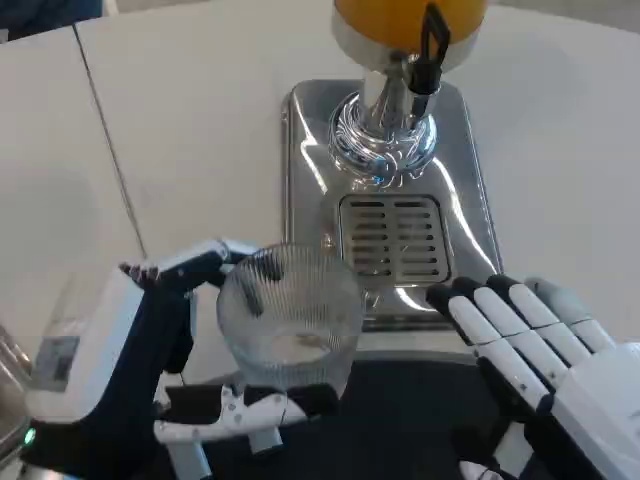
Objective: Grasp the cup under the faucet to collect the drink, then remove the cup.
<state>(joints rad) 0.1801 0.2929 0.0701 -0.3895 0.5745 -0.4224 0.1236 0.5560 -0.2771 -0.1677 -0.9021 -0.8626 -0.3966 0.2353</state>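
The left hand grasps the empty ribbed cup just before the drip grate. Carry it upright, forward under the faucet. The right hand waits released, fingers apart.

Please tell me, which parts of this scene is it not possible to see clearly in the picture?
- Drink tank, head view: the top edge cuts it off, so the drink level is unknown.
- Faucet outlet: the black lever and metal neck hide it from above.
- Cup base: hidden by its ribbed glass and the left hand holding it.
- Right hand: wrist cut off by the bottom-right corner.
- Table near edge: partly hidden behind both hands.
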